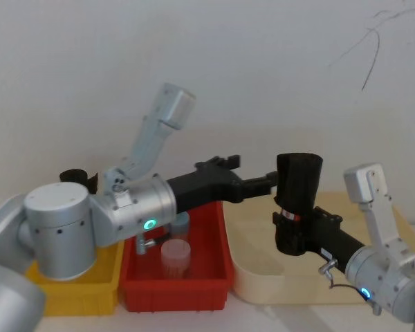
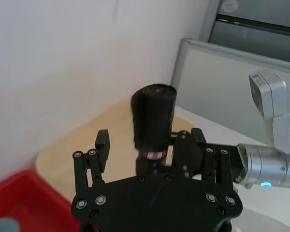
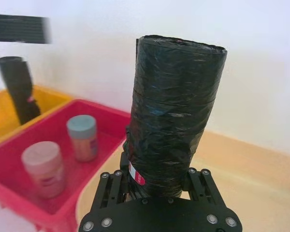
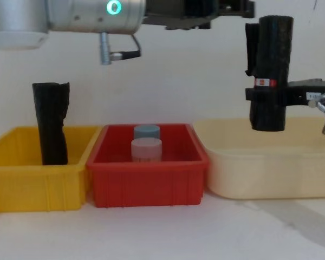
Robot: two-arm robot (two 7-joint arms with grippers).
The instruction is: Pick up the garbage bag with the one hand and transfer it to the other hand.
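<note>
There, above the cream tray (image 4: 260, 179), the bag (image 1: 299, 181) stood upright in the air, pinched at its red-and-white band by the right gripper (image 1: 288, 220). The left gripper (image 2: 149, 141) sat level with the bag's upper half, just beside it, jaws spread and holding nothing.

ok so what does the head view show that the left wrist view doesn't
Head view, not the left wrist: the yellow bin with a second black roll, and the left arm's green ring light. Left wrist, not the head: a grey partition panel. Both: the garbage bag upright in the right end effector, the open left end effector near it, the cream tray.
</note>
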